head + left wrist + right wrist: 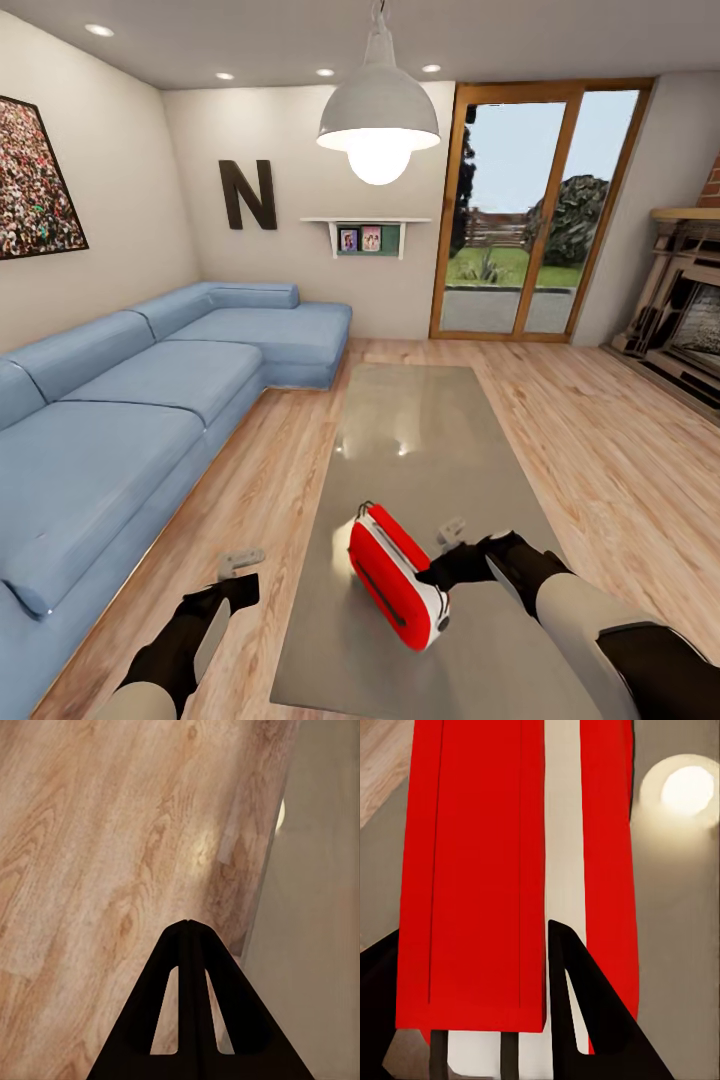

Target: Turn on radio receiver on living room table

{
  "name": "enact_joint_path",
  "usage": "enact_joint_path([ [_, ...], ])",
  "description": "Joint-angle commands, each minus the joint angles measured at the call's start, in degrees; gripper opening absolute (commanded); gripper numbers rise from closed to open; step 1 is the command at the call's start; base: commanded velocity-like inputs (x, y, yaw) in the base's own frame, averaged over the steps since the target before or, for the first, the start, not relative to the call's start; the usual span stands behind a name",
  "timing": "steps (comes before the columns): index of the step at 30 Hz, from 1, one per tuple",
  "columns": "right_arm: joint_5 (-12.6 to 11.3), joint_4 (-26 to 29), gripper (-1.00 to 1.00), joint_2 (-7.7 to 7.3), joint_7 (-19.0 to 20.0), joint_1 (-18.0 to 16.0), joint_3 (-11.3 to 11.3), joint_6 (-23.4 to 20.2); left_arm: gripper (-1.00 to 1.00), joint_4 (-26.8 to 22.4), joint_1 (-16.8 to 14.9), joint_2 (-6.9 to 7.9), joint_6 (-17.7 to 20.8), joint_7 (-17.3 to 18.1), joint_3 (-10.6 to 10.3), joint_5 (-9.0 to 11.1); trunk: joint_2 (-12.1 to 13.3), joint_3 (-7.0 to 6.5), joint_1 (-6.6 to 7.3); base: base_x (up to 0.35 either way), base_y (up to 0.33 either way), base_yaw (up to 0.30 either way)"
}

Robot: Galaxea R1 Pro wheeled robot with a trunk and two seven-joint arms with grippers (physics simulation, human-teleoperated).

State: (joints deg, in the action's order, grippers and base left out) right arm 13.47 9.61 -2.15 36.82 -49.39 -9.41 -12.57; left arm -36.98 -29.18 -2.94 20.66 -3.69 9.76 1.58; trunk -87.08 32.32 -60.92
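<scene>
Blue sofa (130, 400) runs along our left side, wood floor (270, 470) between it and the table (420, 440).

Left gripper (240, 562) hangs over the floor just off the table's left edge; in its wrist view the fingers (189, 967) meet at a point, closed on nothing.

Radio receiver (397, 577) is held by the right gripper above the table's near end, tipped and angled, its handle end away from us.

Right gripper (448, 540) is at the radio's right flank. In the right wrist view the red body (472, 870) lies between two dark fingers (577, 997), so they stand apart, holding it.

Progress, as we judge it: approach done, hand at the radio, switch not visibly pressed.

Room: the far half of the table is bare, with floor on both sides. The radio is near no edge.
</scene>
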Motion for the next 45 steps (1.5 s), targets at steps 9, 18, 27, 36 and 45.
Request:
enact_joint_path([
  [9, -2.2, -0.02, -1.0, 0.04, -4.13, -0.01, 0.97, 2.83, -1.0, 0.04, 0.0, -0.05, -0.01, 0.0, 0.0, 0.0, 0.0, 0.0, 0.0, 0.0, 0.0, 0.0],
  [18, -2.3, -0.09, -1.0, 0.08, -5.76, -0.01, 0.97, 2.81, -1.0, 0.02, 0.0, -0.13, -0.01, 0.0, -0.01, -0.09, 0.0, 0.0, 0.0, 0.0, 0.0, 0.0],
  [27, -2.31, -0.11, -1.0, 0.12, -6.13, -0.01, 0.97, 2.71, -1.0, 0.04, 0.0, -0.17, -0.01, 0.0, -0.06, -0.09, 0.0, 0.0, 0.0, 0.0, 0.0, 0.0],
  [36, -2.23, -0.11, -1.0, 0.13, -6.06, -0.01, 0.88, 2.29, -1.0, 0.06, 0.0, -0.14, -0.01, 0.0, -0.02, -0.09, -2.01, 0.89, -1.1, 0.0, 0.0, 0.0],
  [45, -2.22, -0.11, -1.0, 0.13, -6.06, -0.01, 0.88, 2.28, -1.0, 0.06, 0.0, -0.14, -0.01, 0.0, -0.01, -0.13, -4.41, 1.97, -2.41, 0.0, 0.0, 0.0],
])
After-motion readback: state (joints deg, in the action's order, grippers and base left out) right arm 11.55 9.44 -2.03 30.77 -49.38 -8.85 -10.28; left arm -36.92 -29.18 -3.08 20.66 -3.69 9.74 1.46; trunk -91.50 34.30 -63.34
